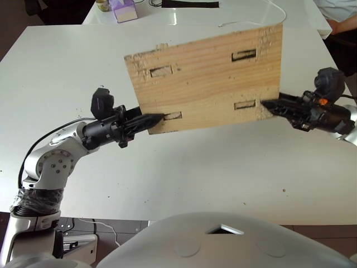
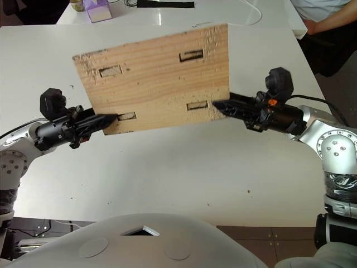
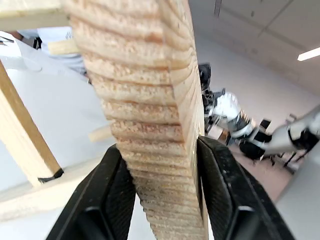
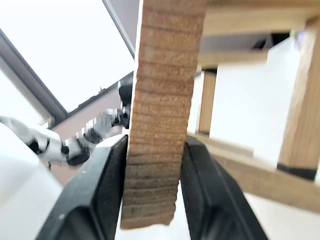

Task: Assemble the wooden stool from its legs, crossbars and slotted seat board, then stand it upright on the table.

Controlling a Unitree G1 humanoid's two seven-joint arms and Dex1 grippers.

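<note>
Nearest us, our left tool point(image 1: 159, 118) is clamped on the near-left corner of the slotted seat board point(image 1: 206, 72), with its fingers point(image 3: 112, 200) pressed against both faces. Our right tool point(image 1: 264, 104) pinches the board's right edge in the same way. The board hangs tilted over the white tabletop point(image 1: 184, 167), with four slots showing on its upper face. Under it we see a leg point(image 4: 296, 110) and a crossbar point(image 4: 250, 175). Beyond the tabletop stands a purple tissue box point(image 1: 124, 9).
</note>
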